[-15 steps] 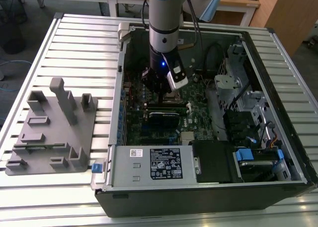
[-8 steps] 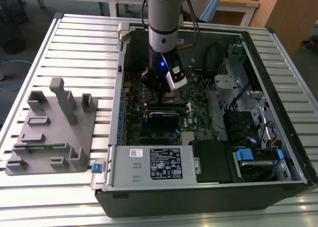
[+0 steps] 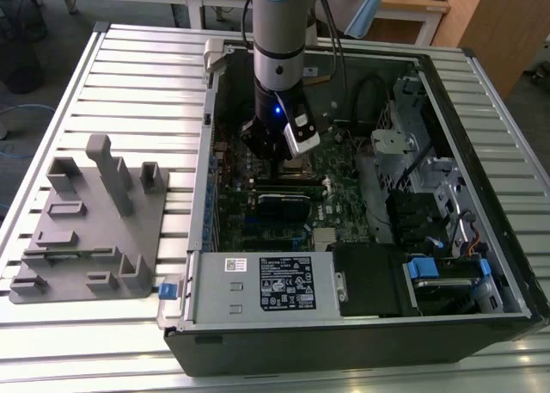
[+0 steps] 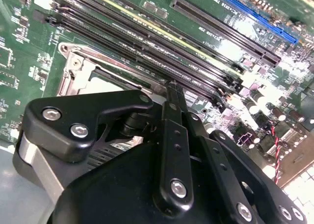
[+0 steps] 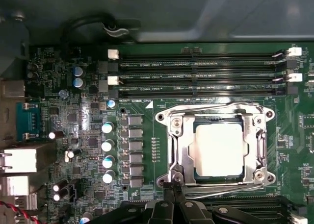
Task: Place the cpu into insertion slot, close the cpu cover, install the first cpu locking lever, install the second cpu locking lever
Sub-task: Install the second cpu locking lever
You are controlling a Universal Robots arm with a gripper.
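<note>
The cpu (image 5: 219, 149) lies flat in the insertion slot (image 5: 260, 121), its pale metal top showing through the cut-out of the cpu cover (image 5: 179, 150). The cover lies down over the chip. One thin locking lever (image 5: 216, 106) runs along the socket edge beside the memory slots, and another (image 5: 225, 188) runs along the opposite edge. My gripper (image 5: 174, 188) is shut, with its tips together at that second edge, right at the lever wire. In the second wrist view the shut gripper (image 4: 171, 89) hides much of the metal cover (image 4: 73, 67). In the exterior view the gripper (image 3: 279, 156) reaches down into the open computer case.
Long black memory slots (image 5: 196, 72) run beside the socket. A row of capacitors (image 5: 107, 150) stands on its other side. The case walls (image 3: 206, 152), a power supply (image 3: 258, 285) and drive cages (image 3: 412, 161) surround the board. A grey fixture (image 3: 86, 221) sits on the table at the exterior view's left.
</note>
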